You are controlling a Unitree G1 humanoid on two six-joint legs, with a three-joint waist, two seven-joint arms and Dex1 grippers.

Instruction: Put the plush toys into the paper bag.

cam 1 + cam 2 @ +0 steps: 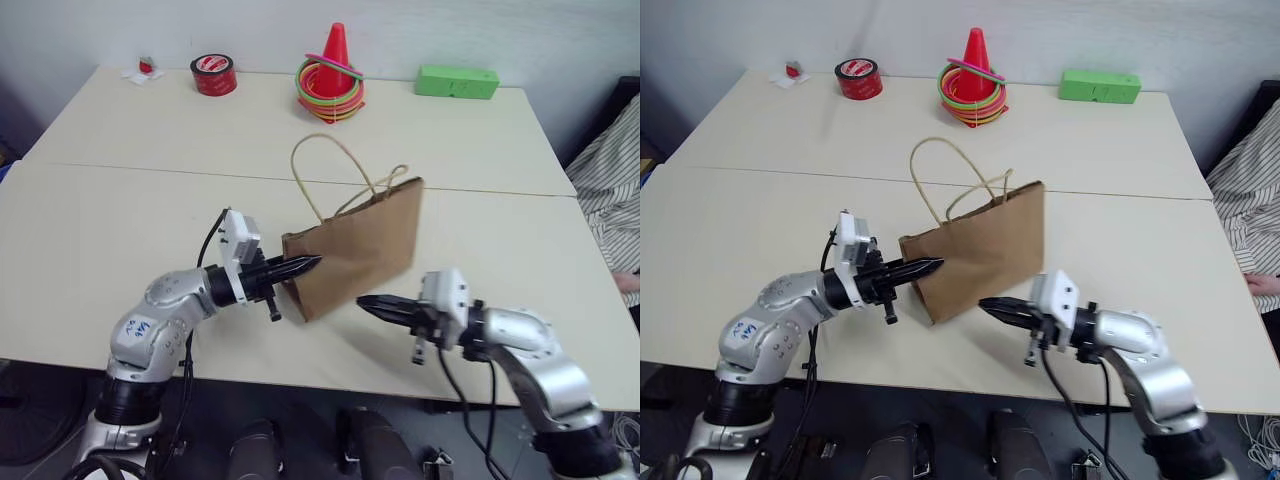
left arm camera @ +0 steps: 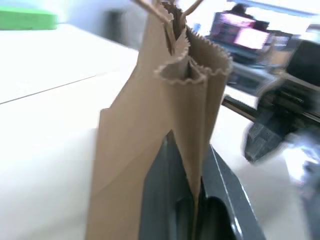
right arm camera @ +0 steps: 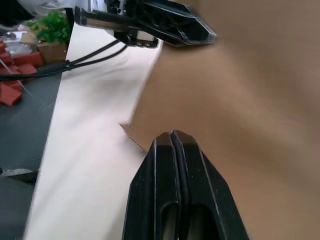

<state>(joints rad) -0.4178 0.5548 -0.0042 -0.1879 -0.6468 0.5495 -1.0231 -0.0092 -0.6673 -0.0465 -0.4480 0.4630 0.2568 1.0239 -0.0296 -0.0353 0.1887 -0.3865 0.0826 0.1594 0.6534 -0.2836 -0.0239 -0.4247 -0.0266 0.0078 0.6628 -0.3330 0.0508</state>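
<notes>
The brown paper bag hangs flat and tilted over the table's front half, with its tan loop handles at the far end. My left gripper is shut on the bag's near left edge, close to the mouth with the handles; the left wrist view shows its fingers pinching a paper fold. My right gripper is shut on nothing, just right of the bag's lower corner and apart from it. In the right wrist view its closed tips face the paper bag. The plush toys are out of view.
Along the table's back edge stand a red tape roll, a red cone with coloured rings and a green block. A small red item on a white scrap lies far left. A person's striped sleeve is at the right.
</notes>
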